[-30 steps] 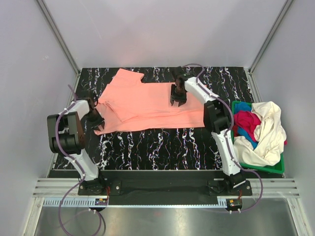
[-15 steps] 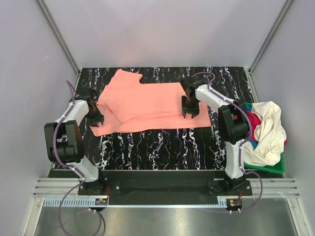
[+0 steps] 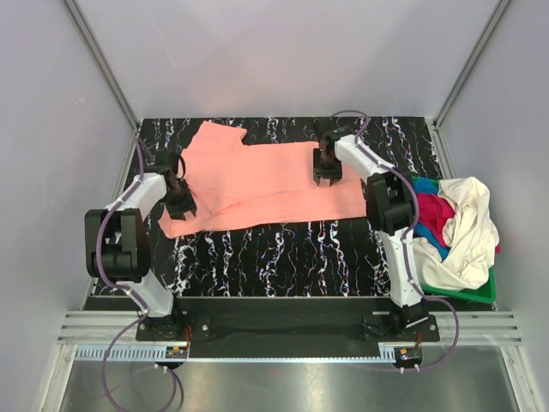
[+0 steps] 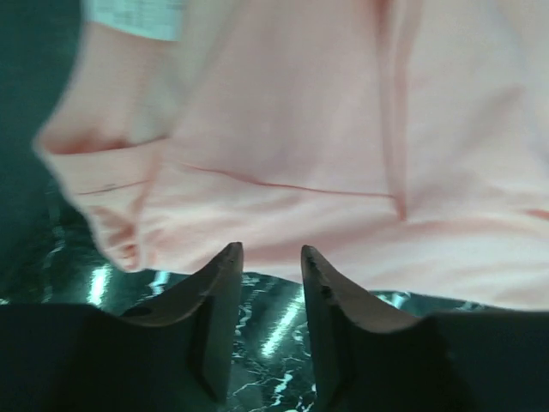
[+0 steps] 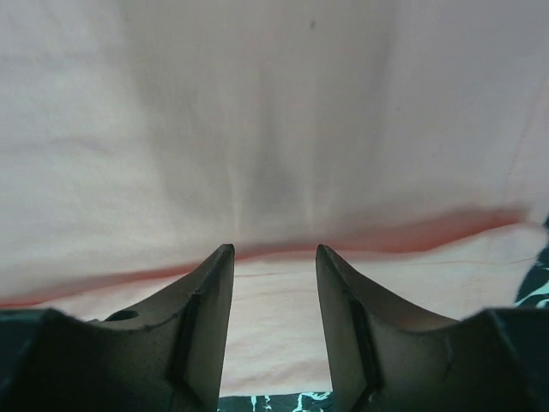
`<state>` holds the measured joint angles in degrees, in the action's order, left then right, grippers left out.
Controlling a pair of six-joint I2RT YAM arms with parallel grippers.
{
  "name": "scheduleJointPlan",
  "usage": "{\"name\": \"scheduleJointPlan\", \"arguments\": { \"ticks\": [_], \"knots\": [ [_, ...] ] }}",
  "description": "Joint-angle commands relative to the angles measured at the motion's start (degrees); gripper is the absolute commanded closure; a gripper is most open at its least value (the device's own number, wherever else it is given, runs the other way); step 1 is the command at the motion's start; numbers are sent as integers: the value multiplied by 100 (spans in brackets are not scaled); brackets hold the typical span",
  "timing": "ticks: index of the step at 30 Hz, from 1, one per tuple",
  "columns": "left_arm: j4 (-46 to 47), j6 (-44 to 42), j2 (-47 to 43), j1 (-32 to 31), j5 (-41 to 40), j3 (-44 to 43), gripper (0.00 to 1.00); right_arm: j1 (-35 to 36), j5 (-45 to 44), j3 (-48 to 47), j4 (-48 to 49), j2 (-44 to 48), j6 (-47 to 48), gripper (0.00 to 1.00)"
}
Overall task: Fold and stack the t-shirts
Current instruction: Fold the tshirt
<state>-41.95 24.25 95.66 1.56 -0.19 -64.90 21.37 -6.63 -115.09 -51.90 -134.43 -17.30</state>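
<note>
A salmon-pink t-shirt (image 3: 257,180) lies spread across the black marbled table (image 3: 283,257), with a flap folded over its left half. My left gripper (image 3: 180,202) stands at the shirt's left edge. In the left wrist view it (image 4: 270,253) is open, bare table shows between the fingers, and the pink cloth (image 4: 300,129) begins just past the tips. My right gripper (image 3: 326,167) hovers over the shirt's right part. In the right wrist view it (image 5: 274,251) is open above the cloth (image 5: 274,112), and a fold line runs just past the tips. Neither gripper holds anything.
A green basket (image 3: 480,296) stands at the table's right edge. It holds a cream-white shirt (image 3: 467,232), a magenta one (image 3: 429,215) and a blue one (image 3: 436,242) in a heap. Grey walls close in the table at the back and sides.
My left gripper has shifted right onto the shirt's left edge and its jaws have widened a little. My right gripper swung toward the near right, then back toward the far edge.
</note>
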Motion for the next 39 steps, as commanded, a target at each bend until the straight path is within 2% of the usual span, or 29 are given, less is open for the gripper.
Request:
{"name": "scheduleJointPlan", "arguments": {
  "ticks": [1, 3, 6, 7, 11, 14, 15, 19, 28, 31, 34, 36, 39],
  "knots": [
    [563, -175, -145, -453, 947, -268, 59, -89, -260, -628, -372, -57, 139, 50],
    [845, -131, 162, -647, 1780, -373, 59, -89, -172, -682, -514, 48, 34, 50],
    [1040, -166, 601, -1227, 1847, -732, 62, -1, 126, -305, -462, 582, -71, 50],
    [1058, -175, 725, -1481, 1821, -839, 64, 43, 510, 44, -253, 724, -98, 50],
    [1067, -35, 1332, -1843, 1847, -1331, 71, 315, 1628, 644, 258, 1077, -387, 52],
    [1014, 71, 1631, -1958, 1856, -1569, 73, 351, 2472, 1145, 847, 1217, -755, 60],
    [883, 88, 1753, -1984, 1786, -1682, 74, 351, 2726, 1242, 1031, 1235, -801, 67],
    [777, 141, 1877, -1993, 1557, -1727, 75, 368, 2904, 1278, 1033, 1103, -722, 79],
    [724, 89, 2457, -1984, 1487, -2237, 75, 360, 3081, 1744, 1086, 849, -819, 82],
    [548, -8, 2336, -1984, 1469, -2395, 75, 290, 3019, 1902, 980, 761, -880, 82],
    [689, -121, 1625, -1984, 1495, -2009, 64, 254, 2940, 2095, 962, 769, -828, 82],
    [523, -245, 1185, -1967, 1233, -1798, 59, 245, 2887, 2192, 936, 813, -758, 81],
    [189, -438, 859, -1775, 793, -1675, 59, 254, 2826, 2280, 910, 910, -635, 77]
  ]
}}
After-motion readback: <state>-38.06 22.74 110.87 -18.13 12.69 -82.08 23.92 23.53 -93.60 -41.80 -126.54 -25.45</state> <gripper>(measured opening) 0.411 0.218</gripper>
